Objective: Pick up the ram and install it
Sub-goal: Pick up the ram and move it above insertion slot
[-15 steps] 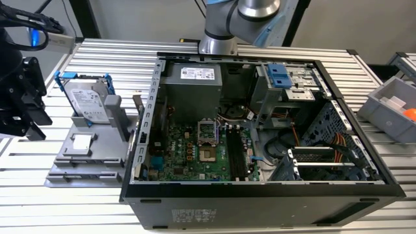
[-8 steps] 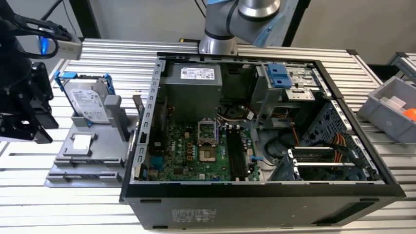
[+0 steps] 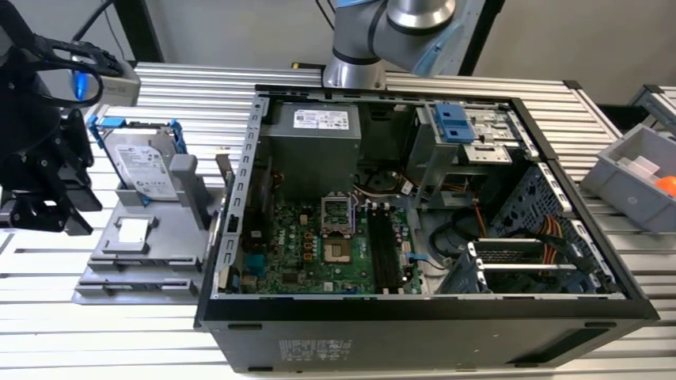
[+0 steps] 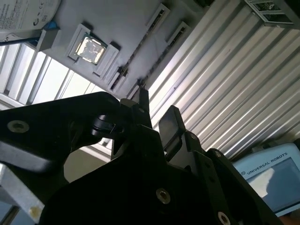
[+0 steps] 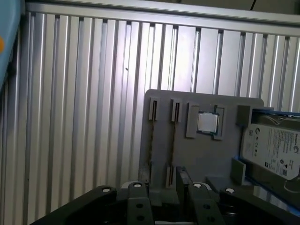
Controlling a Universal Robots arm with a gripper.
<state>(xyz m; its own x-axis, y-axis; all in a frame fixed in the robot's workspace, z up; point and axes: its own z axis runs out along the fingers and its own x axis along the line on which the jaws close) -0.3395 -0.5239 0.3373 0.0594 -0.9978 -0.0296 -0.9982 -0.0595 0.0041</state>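
- In the exterior view, the black two-fingered gripper [image 3: 44, 214] hangs at the far left of the frame, beside a grey moulded parts tray [image 3: 106, 257]. The tray also carries a silver hard drive in a blue frame [image 3: 141, 162]. Right of it lies an open black computer case [image 3: 423, 310]. The long black memory slots [image 3: 385, 253] on its green board look unfilled, which is likely where the part goes. Everything rests on a ribbed aluminium table [image 3: 211, 87], and a grey bin [image 3: 634, 178] stands at the right edge.
- In the second wrist view, the ram [image 4: 138, 43], a thin board seen edge-on, stands in a narrow groove of the tray at upper centre. It seems to be parked upright so fingers can close on its flat faces. The jaws stand apart with nothing between them. A pendant screen [image 4: 267, 178] shows at lower right.
- In the first wrist view, the parted, empty fingers sit at the bottom edge, just short of the grooves' near ends.
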